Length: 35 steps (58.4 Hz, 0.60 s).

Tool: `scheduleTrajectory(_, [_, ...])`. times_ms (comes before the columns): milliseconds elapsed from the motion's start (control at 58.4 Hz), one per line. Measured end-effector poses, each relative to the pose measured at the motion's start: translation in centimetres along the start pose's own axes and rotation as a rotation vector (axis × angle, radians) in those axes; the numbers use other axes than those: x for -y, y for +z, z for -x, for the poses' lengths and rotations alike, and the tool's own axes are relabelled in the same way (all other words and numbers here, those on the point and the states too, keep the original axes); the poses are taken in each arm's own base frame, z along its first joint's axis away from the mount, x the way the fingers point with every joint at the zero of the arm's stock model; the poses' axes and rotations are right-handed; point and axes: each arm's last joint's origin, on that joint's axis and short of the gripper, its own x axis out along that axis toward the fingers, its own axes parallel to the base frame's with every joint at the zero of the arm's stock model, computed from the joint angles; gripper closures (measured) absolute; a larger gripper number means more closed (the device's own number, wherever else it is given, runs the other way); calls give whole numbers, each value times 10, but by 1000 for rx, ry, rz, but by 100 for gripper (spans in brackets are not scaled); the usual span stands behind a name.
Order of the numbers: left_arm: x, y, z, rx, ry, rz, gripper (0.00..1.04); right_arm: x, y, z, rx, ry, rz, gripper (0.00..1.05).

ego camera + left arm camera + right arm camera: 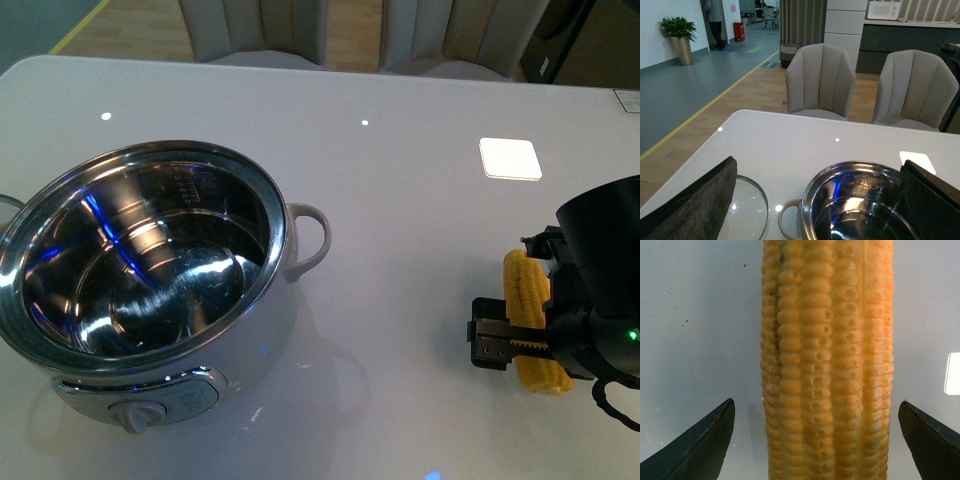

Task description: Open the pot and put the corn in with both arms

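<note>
The corn [526, 292] looked light, stiff, knobbly; the right tool [816, 407], jaws apart, straddled its middle, a sound gripping place

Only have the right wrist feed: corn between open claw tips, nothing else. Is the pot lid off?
Observer: Yes. In the front view the pot is open, with a bare steel interior.
Operator: Where's the lid?
Observer: The left wrist view shows a glass lid lying flat on the table right beside the pot.
Operator: Where's the corn relative to the pot?
Observer: In the front view the corn lies apart from the pot, to its right, with the right claw straddling it.
Operator: Left claw?
Observer: The left claw is open, empty and facing the pot.
</note>
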Motion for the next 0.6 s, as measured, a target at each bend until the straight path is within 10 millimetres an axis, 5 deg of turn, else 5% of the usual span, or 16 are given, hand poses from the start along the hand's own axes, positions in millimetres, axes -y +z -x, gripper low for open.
scheduleTrajectory(120, [0,0,0,0,0,0,7,-1,1,-3,-1,4,1,11])
scheduleTrajectory(428, [0,0,0,0,0,0,7,-3,1,-3,17,13,1,57])
scheduleTrajectory(600, [0,0,0,0,0,0,7,-2,4,8,85,35,-26,72])
